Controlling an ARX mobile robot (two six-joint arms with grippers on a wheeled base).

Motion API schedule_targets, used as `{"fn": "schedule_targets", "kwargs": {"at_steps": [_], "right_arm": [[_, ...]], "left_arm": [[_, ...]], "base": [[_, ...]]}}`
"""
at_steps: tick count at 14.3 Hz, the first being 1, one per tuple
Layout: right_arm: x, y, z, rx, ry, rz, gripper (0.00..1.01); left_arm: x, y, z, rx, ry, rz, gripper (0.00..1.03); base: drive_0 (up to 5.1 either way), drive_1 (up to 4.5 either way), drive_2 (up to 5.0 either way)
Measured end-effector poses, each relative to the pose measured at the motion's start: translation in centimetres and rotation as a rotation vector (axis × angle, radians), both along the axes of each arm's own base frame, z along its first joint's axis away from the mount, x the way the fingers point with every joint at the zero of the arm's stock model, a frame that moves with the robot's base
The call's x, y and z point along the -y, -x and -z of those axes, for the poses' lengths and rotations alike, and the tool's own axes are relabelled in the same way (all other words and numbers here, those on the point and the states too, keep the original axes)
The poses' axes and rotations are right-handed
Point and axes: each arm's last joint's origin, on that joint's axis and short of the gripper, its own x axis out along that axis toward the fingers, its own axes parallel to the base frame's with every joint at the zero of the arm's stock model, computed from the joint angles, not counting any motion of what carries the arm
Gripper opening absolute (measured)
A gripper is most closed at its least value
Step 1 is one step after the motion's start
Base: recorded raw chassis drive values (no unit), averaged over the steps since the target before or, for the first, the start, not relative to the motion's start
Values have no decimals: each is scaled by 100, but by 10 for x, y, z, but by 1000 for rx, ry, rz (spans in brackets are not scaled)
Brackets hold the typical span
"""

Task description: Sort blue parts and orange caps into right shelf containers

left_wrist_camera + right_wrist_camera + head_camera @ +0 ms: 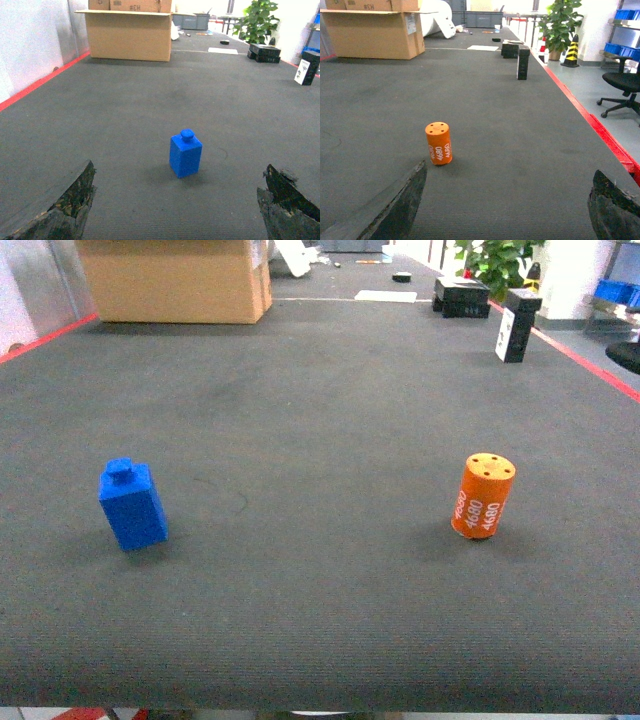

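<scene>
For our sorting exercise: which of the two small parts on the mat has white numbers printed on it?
The orange cap, an upright cylinder marked 4680; the blue part is a block with a round stud on top.

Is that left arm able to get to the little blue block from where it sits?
Probably yes: the blue block stands alone ahead of the open left end effector, with only bare mat between them.

Orange cap (439,143) upright on dark mat (520,130), white "4680" on its side. Right gripper (505,210) spread wide, fingers (395,205) at bottom corners, apart from cap. Cardboard box (370,30) far left.
</scene>
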Motion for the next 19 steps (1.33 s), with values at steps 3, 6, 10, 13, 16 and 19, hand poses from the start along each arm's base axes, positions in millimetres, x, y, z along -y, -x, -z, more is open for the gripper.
{"fn": "schedule_targets", "kwargs": {"at_steps": [3, 6, 10, 13, 16, 19], "right_arm": [[0, 0, 0, 0, 0, 0, 98], [-1, -1, 1, -22, -7, 39, 98], [-23, -34, -24, 2, -43, 32, 98], [-41, -152, 2, -196, -40, -189, 98], [-40, -193, 32, -295, -46, -224, 98], [-42, -212, 48, -346, -49, -246, 98]], "left_arm": [[0, 0, 0, 0, 0, 0, 98], [6, -7, 2, -112, -26, -153, 98], [7, -44, -36, -27, -7, -182, 98], [21, -151, -20, -228, -2, 19, 98], [28, -189, 7, -331, 3, 51, 98], [29, -202, 22, -389, 0, 51, 98]], "base": [[0, 0, 0], [0, 0, 0], [0, 0, 0], [0, 0, 0], [0, 0, 0], [0, 0, 0]]}}
